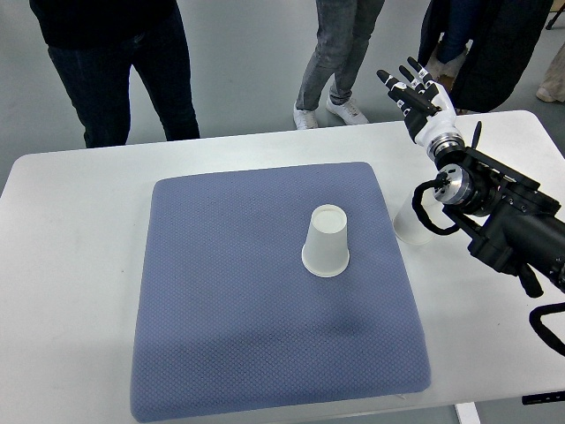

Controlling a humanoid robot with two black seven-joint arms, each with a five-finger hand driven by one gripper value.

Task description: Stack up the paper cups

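A white paper cup stands upside down near the middle of the blue mat. A second white cup sits on the table just off the mat's right edge, partly hidden by my right forearm. My right hand is raised over the table's far right edge, beyond that cup, with its fingers spread and nothing in them. My left arm does not show.
The white table carries the mat. Several people stand behind its far edge: dark trousers at the left, grey trousers and white shoes in the middle, a dark coat at the right.
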